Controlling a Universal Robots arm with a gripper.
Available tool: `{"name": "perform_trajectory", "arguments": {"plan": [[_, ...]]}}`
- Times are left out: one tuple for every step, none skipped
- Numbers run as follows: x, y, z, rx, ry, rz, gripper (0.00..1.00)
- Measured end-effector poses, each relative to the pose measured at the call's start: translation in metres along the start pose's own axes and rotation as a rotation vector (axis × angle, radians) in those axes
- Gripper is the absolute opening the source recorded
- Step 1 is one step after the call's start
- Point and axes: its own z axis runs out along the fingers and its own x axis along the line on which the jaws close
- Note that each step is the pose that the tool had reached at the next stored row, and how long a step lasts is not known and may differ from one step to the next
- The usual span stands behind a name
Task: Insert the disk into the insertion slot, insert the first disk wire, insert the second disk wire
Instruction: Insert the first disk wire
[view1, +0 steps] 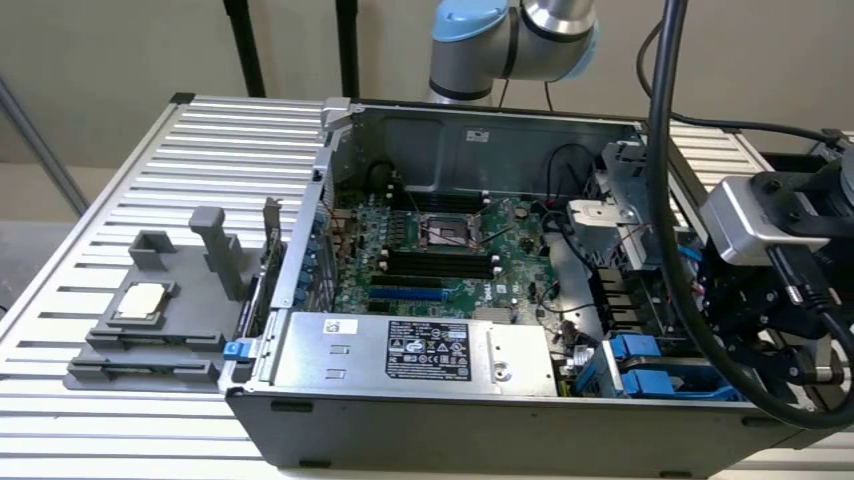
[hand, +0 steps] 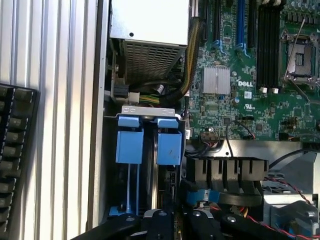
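Note:
The insertion slot (hand: 131, 165) is a grey metal bay with blue rails at the open computer case's corner; in the exterior view it sits at the lower right (view1: 641, 368). Two bright blue tabbed pieces stand side by side in it. The one farther from the motherboard (hand: 129, 142) frames a dark gap. Beside the other one (hand: 169, 144) runs a thin silver edge (hand: 154, 187) that may be the disk; I cannot tell. My gripper (hand: 167, 222) hangs just above the bay, its black body (view1: 754, 345) half hidden behind a thick cable.
The silver power-supply box (view1: 414, 350) lies next to the bay. The green motherboard (view1: 441, 245) fills the case floor. Black connectors (hand: 225, 170) and thin red and black wires (hand: 285, 186) sit beside the bay. A grey fixture (view1: 160, 310) stands on the slatted table (view1: 120, 200).

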Motion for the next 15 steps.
{"name": "perform_trajectory", "arguments": {"plan": [[0.0,0.0,-0.0001,0.0003,-0.0001,0.002,0.17],[-0.0001,0.0,-0.0003,0.0005,-0.0002,0.003,0.17],[-0.0001,0.0,-0.0007,0.0006,-0.0003,0.004,0.17],[-0.0002,0.0,-0.0012,0.0007,0.0,0.004,0.17],[-0.0003,0.0,-0.0015,0.0008,-0.0001,0.005,0.17],[-0.0003,0.0,-0.0016,0.0009,-0.0002,0.006,0.17],[-0.0003,0.0,-0.0016,0.001,-0.0002,0.006,0.17],[-0.0002,0.0,-0.0018,0.0012,0.0001,0.008,0.17],[0.0,0.0,-0.002,0.0015,0.0003,0.009,0.17],[0.0004,0.0,-0.002,0.0019,0.0002,0.012,0.17],[0.0006,0.0,-0.002,0.0024,0.0003,0.015,0.17],[0.0008,0.0,-0.002,0.0029,0.0002,0.018,0.17],[0.0008,0.0,-0.002,0.0033,0.0005,0.021,0.17],[0.0009,0.0001,-0.0019,0.0036,0.0009,0.023,0.17],[0.0009,0.0002,-0.0018,0.0038,0.0013,0.024,0.17]]}}
